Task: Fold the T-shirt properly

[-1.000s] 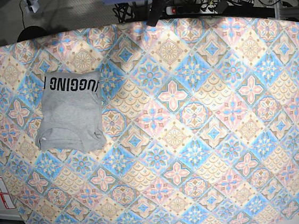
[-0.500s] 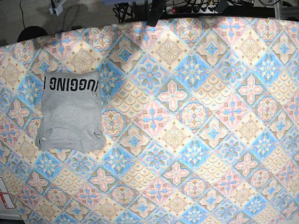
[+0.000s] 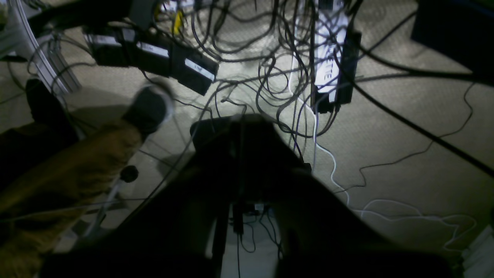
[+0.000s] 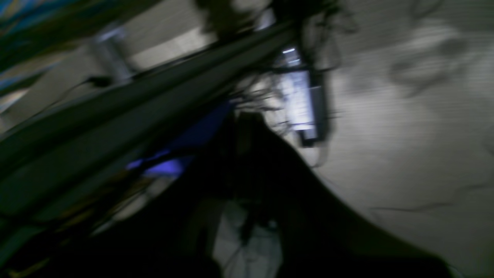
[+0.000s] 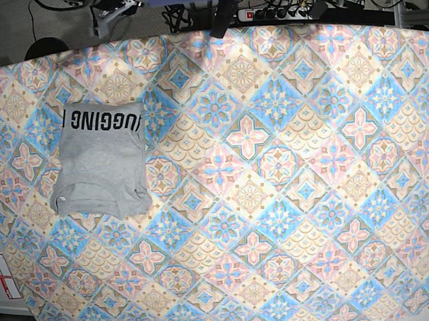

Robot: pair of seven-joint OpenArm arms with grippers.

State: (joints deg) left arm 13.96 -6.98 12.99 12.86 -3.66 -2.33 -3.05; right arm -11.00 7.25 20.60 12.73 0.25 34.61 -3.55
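Well clear of both grippers: folded T-shirt [image 5: 99, 159] on the patterned tablecloth [image 5: 280, 199].
Lettered edge faces the arms; long axis runs toward them. Left gripper [image 3: 241, 127] and right gripper [image 4: 243, 123] appear closed, empty.

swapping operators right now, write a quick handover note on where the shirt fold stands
Left gripper: pulled back behind the table, over floor cables; dark silhouette, jaws unreadable, nothing seen in them.
Right gripper: also off the table, view blurred, state unreadable.
T-shirt: folded into a compact rectangle at the table's left side on the patterned tablecloth, black lettering showing along its far edge, no arm touching it.
Done: the fold looks complete.
Left: probably nothing; maybe tidy the slightly rumpled near edge.
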